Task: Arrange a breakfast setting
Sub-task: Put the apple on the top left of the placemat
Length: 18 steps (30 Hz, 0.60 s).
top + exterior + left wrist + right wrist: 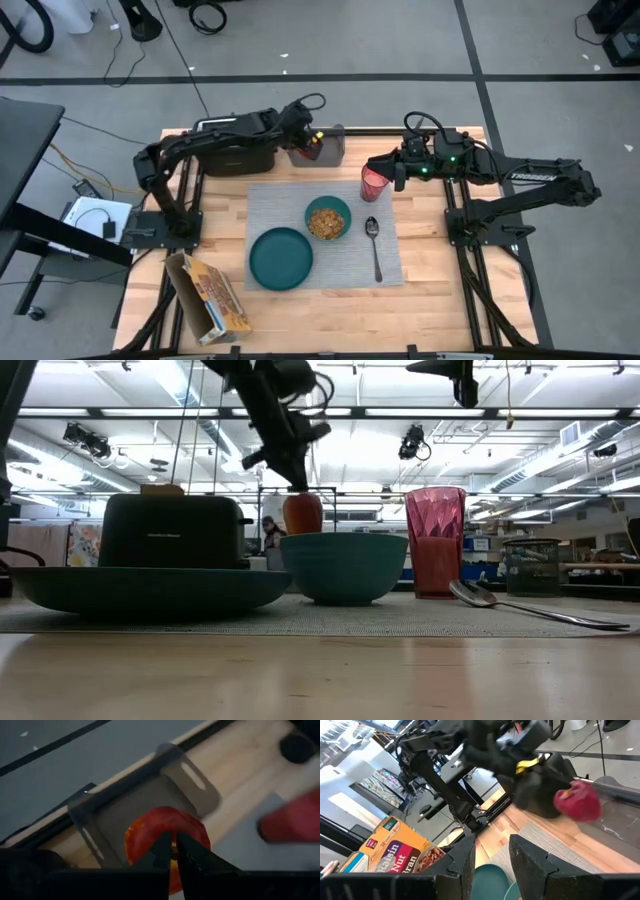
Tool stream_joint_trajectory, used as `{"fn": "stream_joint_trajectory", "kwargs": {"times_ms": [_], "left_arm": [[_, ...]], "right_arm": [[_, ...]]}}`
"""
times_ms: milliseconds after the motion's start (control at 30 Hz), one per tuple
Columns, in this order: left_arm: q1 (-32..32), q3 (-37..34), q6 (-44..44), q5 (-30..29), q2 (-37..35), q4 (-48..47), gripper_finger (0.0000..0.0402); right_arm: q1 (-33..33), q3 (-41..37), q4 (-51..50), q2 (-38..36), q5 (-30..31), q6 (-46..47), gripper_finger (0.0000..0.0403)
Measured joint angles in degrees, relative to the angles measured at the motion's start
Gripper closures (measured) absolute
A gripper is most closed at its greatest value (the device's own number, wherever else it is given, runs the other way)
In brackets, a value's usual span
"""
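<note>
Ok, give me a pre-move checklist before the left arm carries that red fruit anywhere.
1. Left gripper shut on the fruit: ok; the fingers pinch it at its top.
2. Fruit clear of the grey tray: ok; in the low view it hangs above the bowl's rim line.
3. Free spot on the placemat: ok; bare mat shows around the spoon.
4. Bowl free: not ok; it holds cereal.
5. Plate free: ok; nothing lies on it.
6. Right gripper out of the way: cannot tell; it hangs well above the cup, close to any path onto the mat.
</note>
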Motion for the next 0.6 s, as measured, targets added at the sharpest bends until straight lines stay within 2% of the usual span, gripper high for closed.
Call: {"fn": "stream_joint_trajectory", "kwargs": {"times_ms": [367,600], "left_arm": [[-10.95,-0.17,-3.69,-0.26,-2.98,-11.65,0.0379],[-17.63,-7.31,-12.43,-3.16,-3.27,-12.16,0.0379]], "right_arm": [[0.0,0.0,-0.49,-0.01,-3.77,-1.21,0.0274],[0.17,0.0,-0.75,-0.17,-8.48,-1.01,0.0274]]}}
